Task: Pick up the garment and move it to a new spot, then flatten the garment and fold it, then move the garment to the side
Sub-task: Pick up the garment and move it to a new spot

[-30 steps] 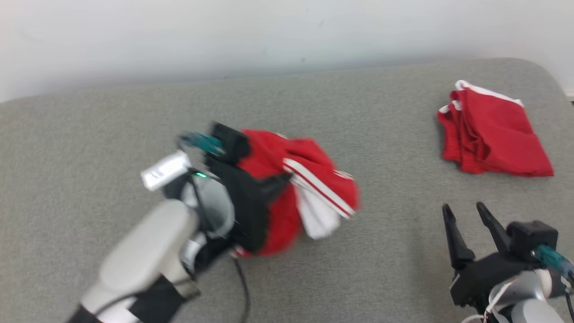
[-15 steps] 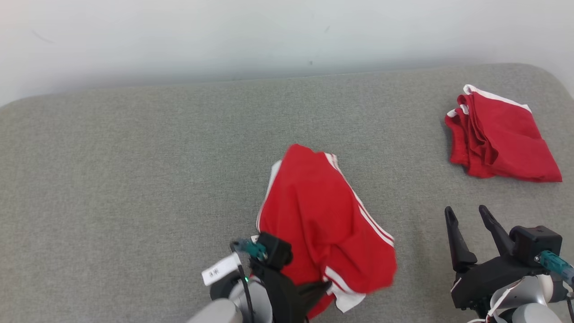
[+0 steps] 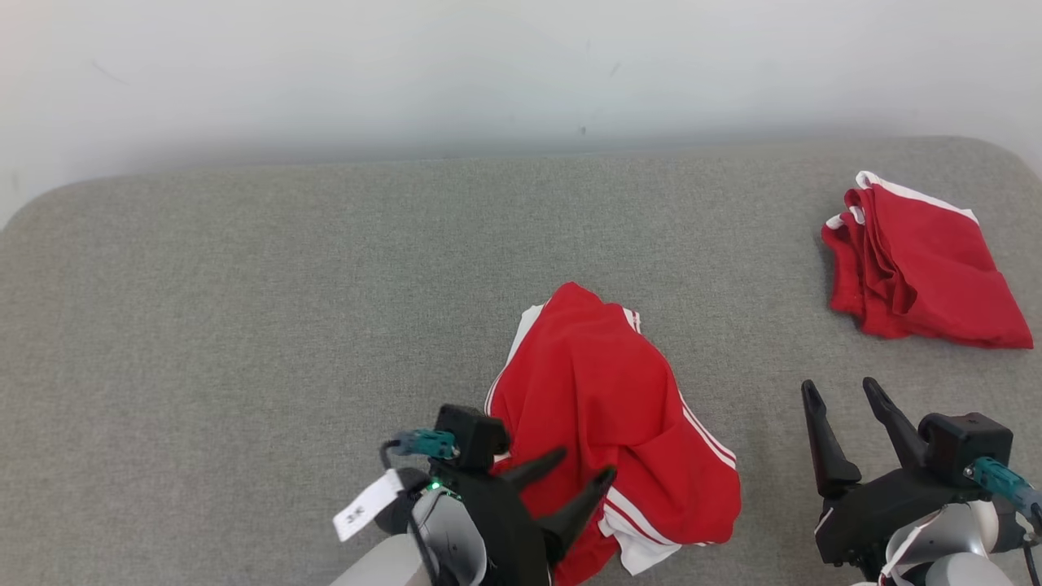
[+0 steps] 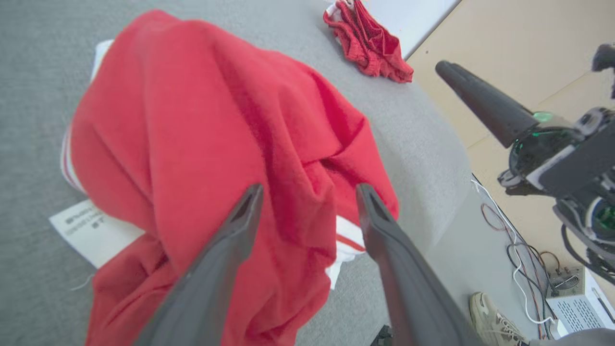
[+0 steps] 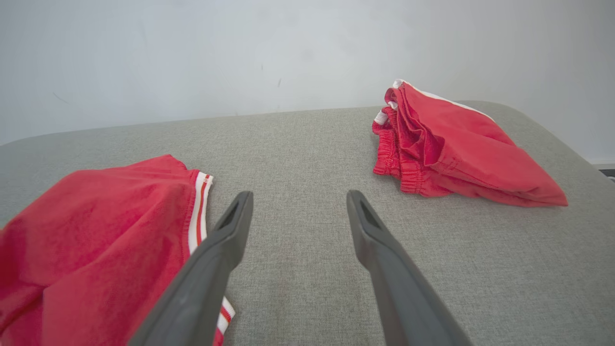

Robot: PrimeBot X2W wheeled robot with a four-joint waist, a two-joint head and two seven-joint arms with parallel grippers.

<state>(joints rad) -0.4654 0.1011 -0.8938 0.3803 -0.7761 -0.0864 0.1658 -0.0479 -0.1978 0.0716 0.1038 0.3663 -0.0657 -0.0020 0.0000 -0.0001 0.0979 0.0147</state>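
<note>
Note the grey padded surface (image 3: 244,325): it carries the garment (image 3: 602,407), crumpled near its front middle and free of any grip, likely placed there for flattening. A second red garment (image 3: 920,277) lies folded well apart at the right, apparently set aside. The left pincer (image 3: 586,462) stands wide above the garment's near edge; the right pincer (image 3: 838,382) stands wide above bare surface. Nothing here holds contents
</note>
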